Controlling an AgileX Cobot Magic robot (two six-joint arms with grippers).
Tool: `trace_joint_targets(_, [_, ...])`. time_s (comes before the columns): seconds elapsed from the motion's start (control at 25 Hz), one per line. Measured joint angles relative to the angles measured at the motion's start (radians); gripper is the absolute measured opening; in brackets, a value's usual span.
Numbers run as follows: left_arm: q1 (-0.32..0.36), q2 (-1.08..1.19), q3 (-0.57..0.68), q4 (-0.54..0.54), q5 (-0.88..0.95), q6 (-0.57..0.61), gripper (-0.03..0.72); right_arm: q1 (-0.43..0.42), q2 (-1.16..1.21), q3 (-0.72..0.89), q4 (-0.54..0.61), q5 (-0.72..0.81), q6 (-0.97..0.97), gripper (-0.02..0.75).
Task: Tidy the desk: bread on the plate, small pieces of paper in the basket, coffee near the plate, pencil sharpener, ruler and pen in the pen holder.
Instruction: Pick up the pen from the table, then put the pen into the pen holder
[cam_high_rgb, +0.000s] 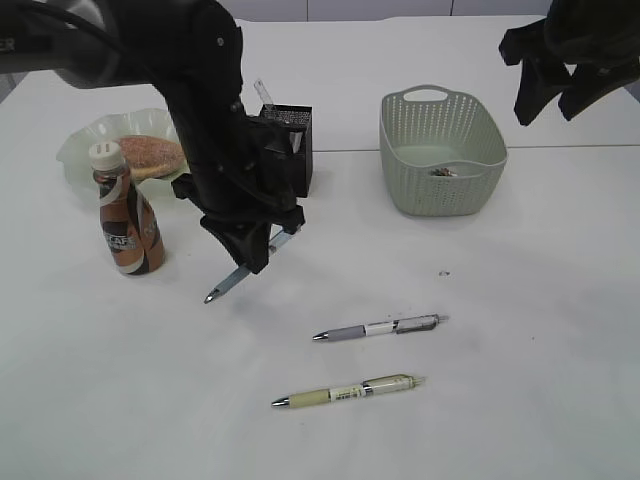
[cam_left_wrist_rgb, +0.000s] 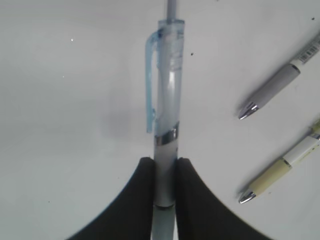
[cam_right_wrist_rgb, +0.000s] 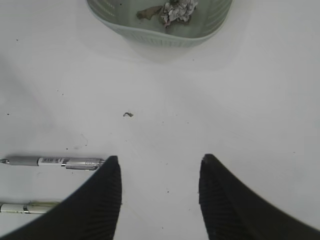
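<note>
Three pens show at this moment. One, a clear blue-tinted pen (cam_left_wrist_rgb: 167, 100), is pinched between the left gripper's (cam_left_wrist_rgb: 164, 172) black fingers (cam_left_wrist_rgb: 145, 195), which close tightly on its pale lower barrel; in the exterior view it hangs tilted below the left arm, left of centre, tip pointing down and left, well above the white surface (cam_high_rgb: 520, 300). The tip does not touch the surface. The other two lie flat in the lower middle of the exterior view: a grey pen (cam_high_rgb: 378, 327) and, below it, a yellowish pen (cam_high_rgb: 345, 391), roughly parallel and apart from each other.

The right gripper (cam_right_wrist_rgb: 160, 195) hovers at the upper right of the exterior view, its fingers (cam_right_wrist_rgb: 95, 200) spread apart and holding nothing.

The bread (cam_high_rgb: 150, 155) sits on the plate (cam_high_rgb: 80, 145) at the upper left. The coffee (cam_high_rgb: 126, 215) stands upright just in front of the plate. The pen holder (cam_high_rgb: 295, 150) stands upper centre, partly hidden by the left arm, with the ruler (cam_high_rgb: 263, 92) sticking up from it. The basket (cam_high_rgb: 440, 150) sits right of centre in the upper half, with the small pieces of paper (cam_right_wrist_rgb: 175, 10) inside on its floor. A tiny dark speck (cam_high_rgb: 444, 272) lies on the surface in front of the basket.
</note>
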Motion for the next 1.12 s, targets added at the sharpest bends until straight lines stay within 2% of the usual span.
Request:
trace_joint_targets(0.12, [0.0,-0.087,0.128,-0.007,-0.134,0.0,0.062,0.0,0.0,0.0,0.0,0.0,0.0,0.372])
trace_joint_targets(0.32, [0.0,-0.249,0.409,0.019,-0.564,0.002,0.062,0.0,0.0,0.0,0.0,0.0,0.0,0.372])
trace_joint_targets(0.6, [0.0,-0.293,0.651,0.034,-1.064,0.002,0.062,0.0,0.0,0.0,0.001,0.0,0.0,0.372])
trace_joint_targets(0.84, [0.0,-0.293,0.755,0.058,-1.539,0.002,0.062,0.0,0.0,0.0,0.002,0.0,0.0,0.372])
trace_joint_targets(1.0, [0.0,-0.291,0.759,0.078,-1.777,0.004,0.062,0.0,0.0,0.0,0.002,0.0,0.0,0.372])
trace_joint_targets(1.12, [0.0,-0.279,0.732,0.08,-1.861,0.005,0.062,0.0,0.0,0.0,0.002,0.0,0.0,0.372])
